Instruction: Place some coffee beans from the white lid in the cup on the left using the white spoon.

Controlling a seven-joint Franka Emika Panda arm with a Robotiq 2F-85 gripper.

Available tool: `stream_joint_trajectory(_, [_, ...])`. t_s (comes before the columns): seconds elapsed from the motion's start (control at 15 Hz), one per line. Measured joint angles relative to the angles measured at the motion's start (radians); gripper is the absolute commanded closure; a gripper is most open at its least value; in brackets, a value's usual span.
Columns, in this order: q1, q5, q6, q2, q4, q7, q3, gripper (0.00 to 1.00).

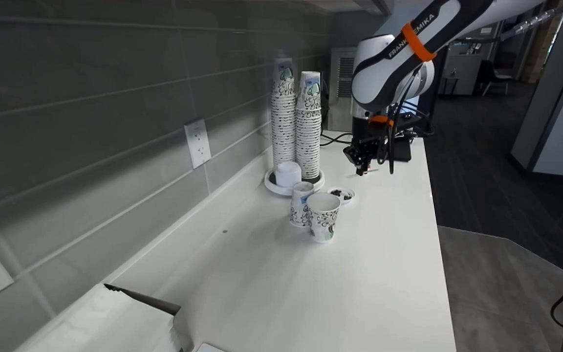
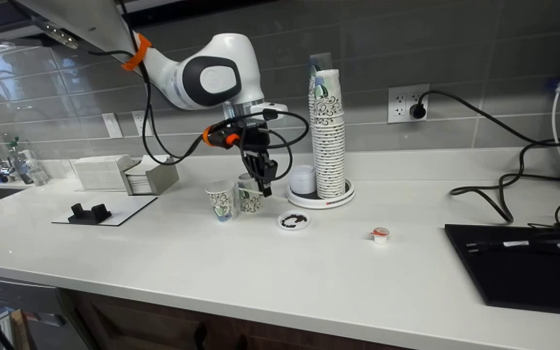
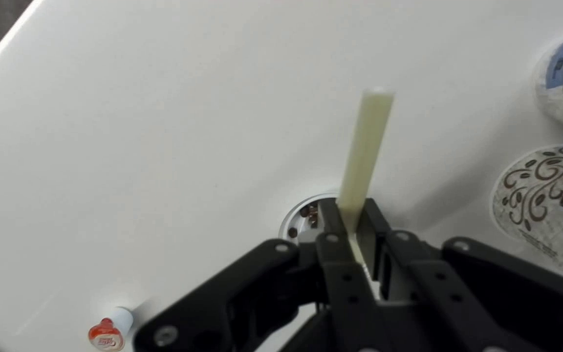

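Pinching a slim white plastic spoon [image 3: 368, 146], the black two-fingered gripper [image 3: 352, 215] is hanging above the white countertop [image 2: 260, 272].

Shallow round white lid [image 2: 293, 229]: lying between the countertop's front and back edges, apart from the raised spoon; dark brown coffee beans [image 3: 313, 217] are resting inside.

Left-hand paper cup [image 2: 221, 200], white with brown scrollwork: standing upright, left of the lid in an exterior view.

Second paper cup [image 2: 250, 204], likewise patterned: standing just beside it, nearer the back edge; whether the two are touching, I am not able to tell.

Round white tray [image 2: 321, 204]: resting toward the back edge, carrying two tall stacks of paper cups [image 1: 308, 137].

Small white pod [image 2: 380, 238], orange-red on top: sitting between the lid and a flat black panel [image 2: 523, 277] that is lying toward the countertop's right end.
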Motion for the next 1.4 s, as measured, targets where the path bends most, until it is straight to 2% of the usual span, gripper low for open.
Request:
stream_joint_trajectory(0.2, [-0.153, 0.0, 0.0, 0.0, 0.0, -0.003, 0.146, 0.97])
stream_joint_trajectory(0.47, [-0.263, 0.0, 0.0, 0.005, 0.003, -0.01, 0.247, 0.97])
stream_joint_trajectory(0.87, [-0.336, 0.008, 0.003, 0.037, 0.018, -0.014, 0.313, 0.97])
stream_joint_trajectory(1.4, [-0.394, 0.058, 0.005, 0.109, 0.078, -0.053, 0.359, 0.97])
